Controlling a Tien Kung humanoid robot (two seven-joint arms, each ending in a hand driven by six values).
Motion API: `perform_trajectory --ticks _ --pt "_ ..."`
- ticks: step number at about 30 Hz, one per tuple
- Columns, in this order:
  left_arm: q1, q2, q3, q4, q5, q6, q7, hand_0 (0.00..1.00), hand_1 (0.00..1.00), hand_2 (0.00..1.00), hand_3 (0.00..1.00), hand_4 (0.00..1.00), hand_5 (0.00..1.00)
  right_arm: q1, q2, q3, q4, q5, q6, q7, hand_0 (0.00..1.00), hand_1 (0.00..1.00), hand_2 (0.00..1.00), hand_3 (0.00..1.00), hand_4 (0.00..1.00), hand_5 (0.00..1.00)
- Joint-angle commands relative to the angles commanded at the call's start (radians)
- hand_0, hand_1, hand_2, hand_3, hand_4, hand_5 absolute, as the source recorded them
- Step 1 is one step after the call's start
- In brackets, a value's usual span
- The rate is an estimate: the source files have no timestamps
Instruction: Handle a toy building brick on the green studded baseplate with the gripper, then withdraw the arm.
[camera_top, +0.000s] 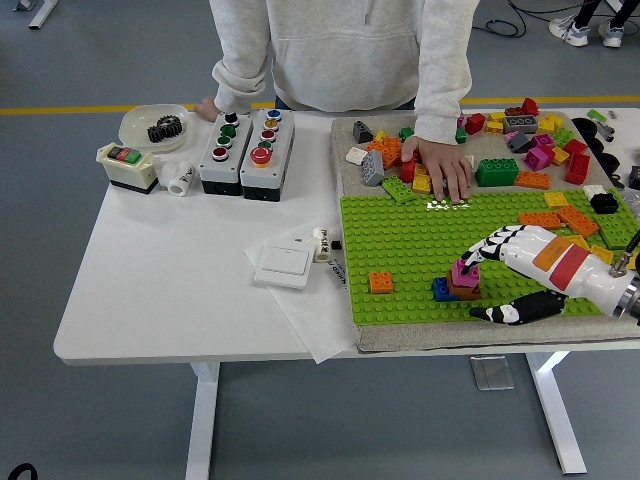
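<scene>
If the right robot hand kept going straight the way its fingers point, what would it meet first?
Probably the magenta brick on the small stack: the right robot hand points left, fingertips already at it. Depth is uncertain.

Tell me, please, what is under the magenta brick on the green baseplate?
The magenta brick sits on a brown brick, beside a blue brick, on the green baseplate. Anything beneath the stack is covered.
</scene>
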Motion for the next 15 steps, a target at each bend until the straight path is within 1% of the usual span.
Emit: perform_trajectory --ticks 15 --pt "-0.001 0.0 0.004 0.0 -0.005 0.0 -0.001 0.726 0.733 0.736 0.596 0.66 0.598 0.002 0.005 -0.02 -0.016 -0.007 -0.002 0.004 0.71 0.675 0.71 0.608 0.843 0.727"
